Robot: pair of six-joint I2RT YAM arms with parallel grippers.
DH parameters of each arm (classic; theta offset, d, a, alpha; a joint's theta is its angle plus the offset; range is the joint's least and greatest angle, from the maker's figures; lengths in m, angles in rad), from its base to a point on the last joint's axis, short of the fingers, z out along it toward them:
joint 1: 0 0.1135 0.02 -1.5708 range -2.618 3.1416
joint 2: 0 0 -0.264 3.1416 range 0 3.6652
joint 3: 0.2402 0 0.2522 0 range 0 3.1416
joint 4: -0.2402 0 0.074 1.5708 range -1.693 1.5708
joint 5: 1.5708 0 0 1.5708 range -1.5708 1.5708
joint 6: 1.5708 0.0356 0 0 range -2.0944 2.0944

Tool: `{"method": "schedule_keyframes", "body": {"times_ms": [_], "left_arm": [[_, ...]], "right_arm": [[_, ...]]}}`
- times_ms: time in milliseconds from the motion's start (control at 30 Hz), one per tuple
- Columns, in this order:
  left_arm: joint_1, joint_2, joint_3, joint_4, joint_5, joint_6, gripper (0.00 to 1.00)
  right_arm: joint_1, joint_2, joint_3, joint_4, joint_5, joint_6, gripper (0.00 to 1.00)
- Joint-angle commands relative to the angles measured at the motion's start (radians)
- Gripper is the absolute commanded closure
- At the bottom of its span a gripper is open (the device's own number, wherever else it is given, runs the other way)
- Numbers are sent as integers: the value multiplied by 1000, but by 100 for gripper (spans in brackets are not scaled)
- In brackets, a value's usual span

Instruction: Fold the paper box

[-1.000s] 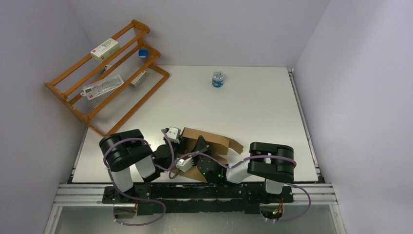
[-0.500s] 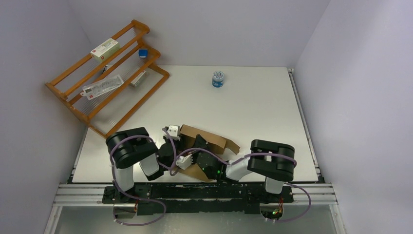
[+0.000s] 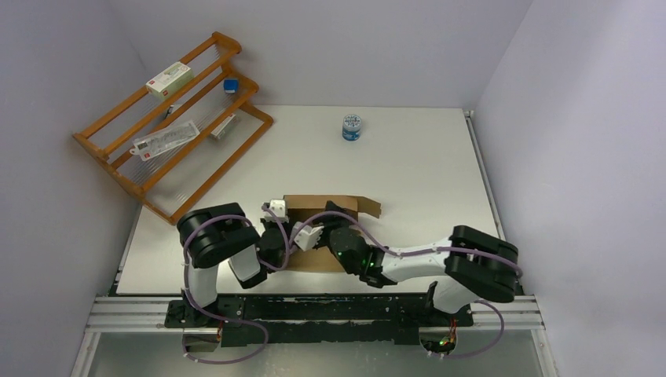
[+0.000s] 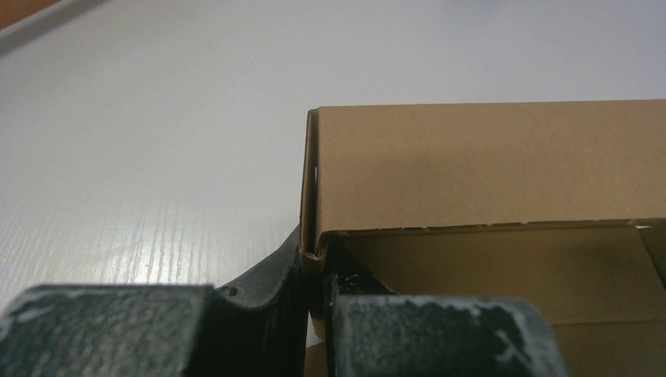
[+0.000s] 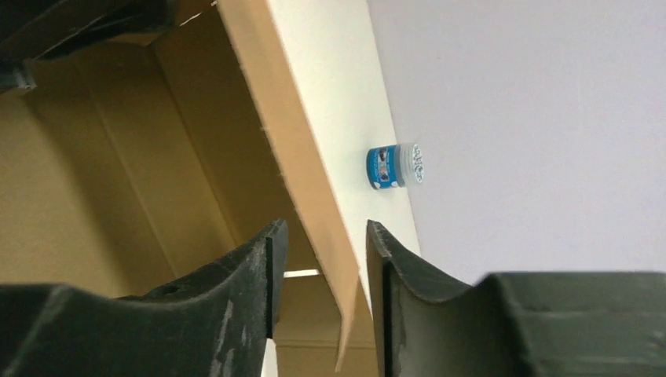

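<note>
On the white table [image 3: 408,157], near its front edge between the arms, the paper box [image 3: 322,206] is lying long axis left-to-right, the left gripper [image 4: 314,275] pinching its left corner while the right gripper [image 5: 323,236] is straddling a raised wall, jaws apart and unclenched.

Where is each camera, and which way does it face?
Top external: above and behind, facing down at the table; both arms show.
Left wrist: on the left arm, facing the paper box corner that the left gripper pinches.
Right wrist: on the right arm, facing a box wall between the open right gripper fingers.
Shared: top and right wrist both show the jar.
</note>
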Motion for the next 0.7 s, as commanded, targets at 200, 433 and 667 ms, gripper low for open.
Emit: {"method": "schedule_keyframes", "body": {"times_ms": [200, 433, 667], "left_arm": [[80, -37, -51, 123, 163, 27, 95], [163, -124, -41, 13, 450, 72, 95], [197, -170, 24, -160, 626, 119, 95]], "right_arm": [[-165, -259, 118, -336, -288, 467, 43], [-289, -274, 291, -521, -404, 716, 33], [-353, -129, 467, -741, -369, 932, 29]]}}
